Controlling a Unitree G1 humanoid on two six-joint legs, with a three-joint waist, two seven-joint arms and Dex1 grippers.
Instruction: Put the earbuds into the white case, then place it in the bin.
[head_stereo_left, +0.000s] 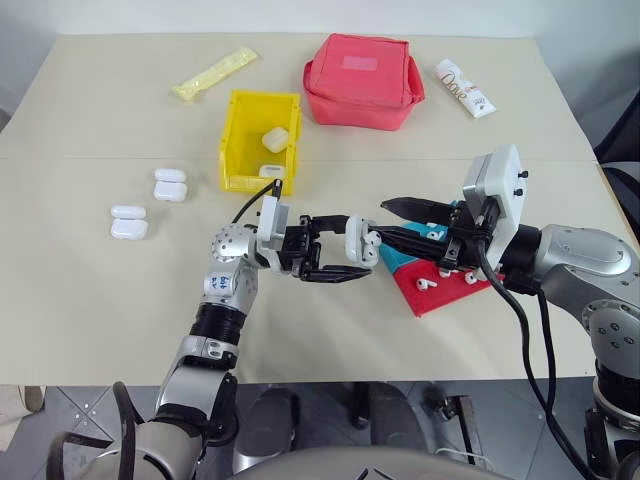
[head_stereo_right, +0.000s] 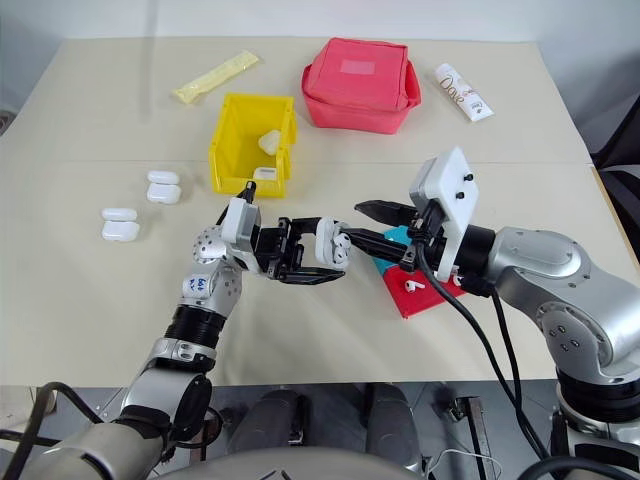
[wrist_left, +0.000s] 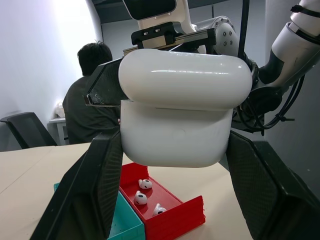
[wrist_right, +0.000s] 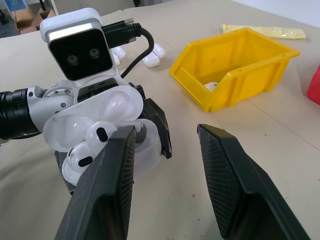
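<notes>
White case (head_stereo_left: 359, 240): lid open, two earbuds (wrist_right: 89, 145) seated, held above the worktop (head_stereo_left: 100, 300).
Left gripper (head_stereo_left: 335, 252): jaws clamped on the case.
Right gripper (head_stereo_left: 405, 222): jaws apart, just beside it.
Bin (head_stereo_left: 240, 130): behind, holding two other cases.

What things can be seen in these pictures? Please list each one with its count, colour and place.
white case, held: one, white, lid open, earbuds inside, in the left gripper.
bin: one, yellow, mid table, white cases inside.
open white cases: two, white, left of the bin.
red tray: one, red, under the right gripper, loose earbuds inside.
teal tray: one, teal, beside the red tray.
pouch: one, red, far side of the table.
packet: one, yellow, far left.
tube: one, white, far right.
person: one, dark top, seated beyond the table.
left gripper: black, shut on the case.
right gripper: black, open, next to the case.
</notes>
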